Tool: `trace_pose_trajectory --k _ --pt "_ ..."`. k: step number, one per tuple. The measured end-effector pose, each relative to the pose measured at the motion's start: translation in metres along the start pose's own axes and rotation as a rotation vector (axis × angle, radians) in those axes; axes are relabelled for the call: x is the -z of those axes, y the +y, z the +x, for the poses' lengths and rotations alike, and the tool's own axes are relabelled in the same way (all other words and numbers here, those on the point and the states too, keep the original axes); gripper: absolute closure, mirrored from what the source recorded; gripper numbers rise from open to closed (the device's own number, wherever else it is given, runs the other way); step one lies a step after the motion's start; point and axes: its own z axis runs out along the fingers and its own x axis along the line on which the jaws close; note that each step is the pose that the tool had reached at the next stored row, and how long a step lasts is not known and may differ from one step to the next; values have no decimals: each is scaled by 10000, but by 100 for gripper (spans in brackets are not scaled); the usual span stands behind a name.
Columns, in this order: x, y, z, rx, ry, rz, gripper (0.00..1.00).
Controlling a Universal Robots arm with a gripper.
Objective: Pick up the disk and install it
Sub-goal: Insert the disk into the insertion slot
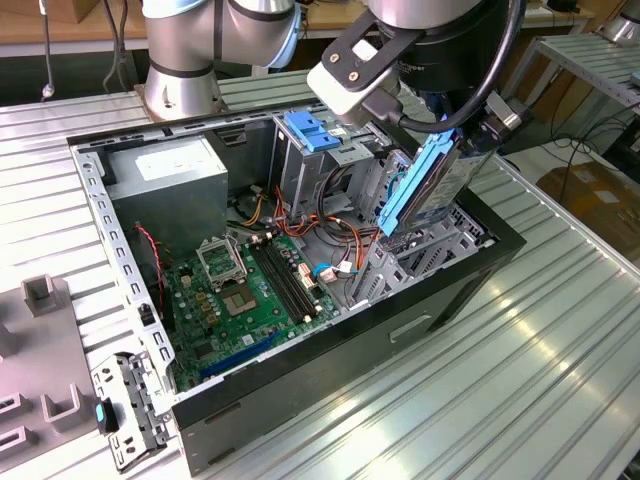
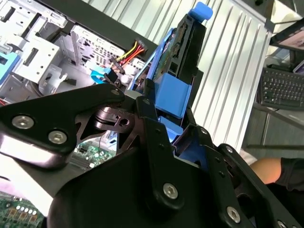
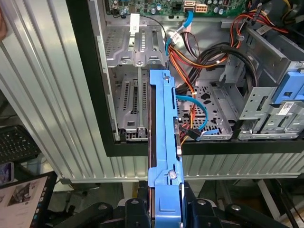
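- The disk (image 1: 428, 180) is hanging on edge and tilted, one light blue rail facing the exterior camera and its silver-grey body behind that rail.
- Its lower end is dipping into the open computer case (image 1: 300, 395) at the end toward the exterior view's right, above the perforated metal bay (image 3: 213, 102). I cannot tell whether it is touching the bay.
- In the first wrist view the disk (image 3: 164, 142) is showing as a long blue rail running out from the fingers over the case's black wall.
- The gripper (image 1: 462, 140) is clamping the disk's upper end. In both wrist views the black fingers (image 2: 151, 111) are pressing in on the blue carrier from either side, narrow around it, with the gripper (image 3: 166, 209) sitting just behind the rail's end.
- Orange, red and black cables (image 3: 209, 57) are lying in a loose bundle beside the bay, and a blue cable (image 3: 202, 111) is curving across it.
- A fixed blue bracket (image 1: 312, 130) is sitting atop the tall metal cage (image 1: 300, 175), near the disk but apart from it.
- The green motherboard (image 1: 250, 290) is lying flat on the case floor, and the grey power-supply box (image 1: 170, 185) is standing at the end toward the exterior view's left.
- The case is resting on a ribbed aluminium table (image 1: 520, 370).
- A keyboard (image 2: 280, 88) is lying off the table.
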Motion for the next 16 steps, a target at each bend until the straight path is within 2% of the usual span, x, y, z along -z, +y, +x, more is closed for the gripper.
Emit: trace_pose_trajectory --k 5,7,8,11,14,16 --pt "0 28 32 105 -99 212 63" --pt "-6 54 45 108 -100 399 63" --pt "-16 67 45 92 -74 502 63" --pt "-35 102 46 69 -49 644 63" --pt "-44 145 47 46 -17 954 63" --pt "-51 163 47 -29 64 1042 63"
